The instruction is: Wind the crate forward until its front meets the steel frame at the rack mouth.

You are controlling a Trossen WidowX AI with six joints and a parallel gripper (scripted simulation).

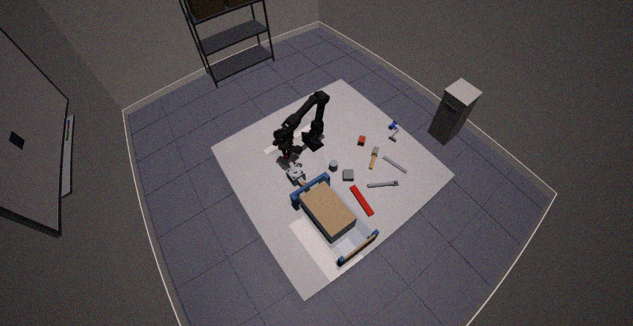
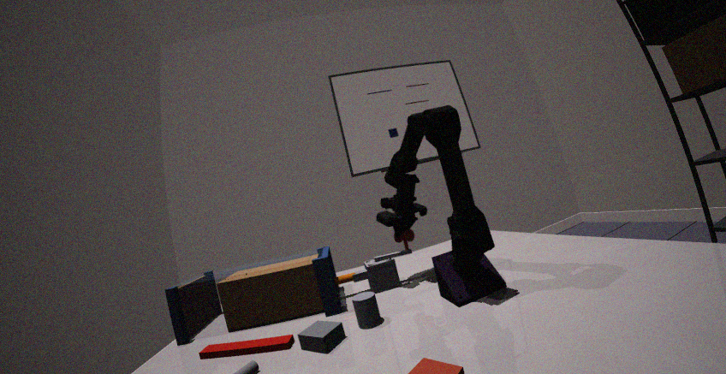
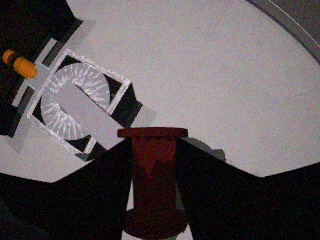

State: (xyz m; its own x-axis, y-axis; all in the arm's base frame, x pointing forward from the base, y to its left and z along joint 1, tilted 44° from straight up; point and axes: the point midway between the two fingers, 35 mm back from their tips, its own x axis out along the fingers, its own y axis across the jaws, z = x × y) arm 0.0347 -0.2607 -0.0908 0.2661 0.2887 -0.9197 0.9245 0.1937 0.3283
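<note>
My gripper (image 1: 287,156) (image 2: 403,234) (image 3: 152,144) points down, shut on the red knob of the winch handle (image 2: 392,255) (image 3: 92,117). The handle's flat grey arm lies level over the winch (image 1: 295,174) (image 2: 383,276) (image 3: 97,82), its inner end over the drum's centre; the key and hole are hidden. The knob is off to the winch's robot-base side. An orange strap piece (image 1: 304,183) (image 2: 346,278) (image 3: 21,65) lies between winch and rack. The crate (image 1: 328,209) (image 2: 275,291) sits flat, its front near the blue steel frame (image 1: 310,183) (image 2: 330,281); I cannot tell whether they touch.
A grey cylinder (image 1: 333,165) (image 2: 366,310), a grey block (image 1: 348,174) (image 2: 320,337) and a red bar (image 1: 361,200) (image 2: 246,346) stand or lie beside the rack. A wrench (image 1: 382,184), a grey bar (image 1: 395,164) and an orange-red block (image 1: 361,139) (image 2: 435,366) lie farther off.
</note>
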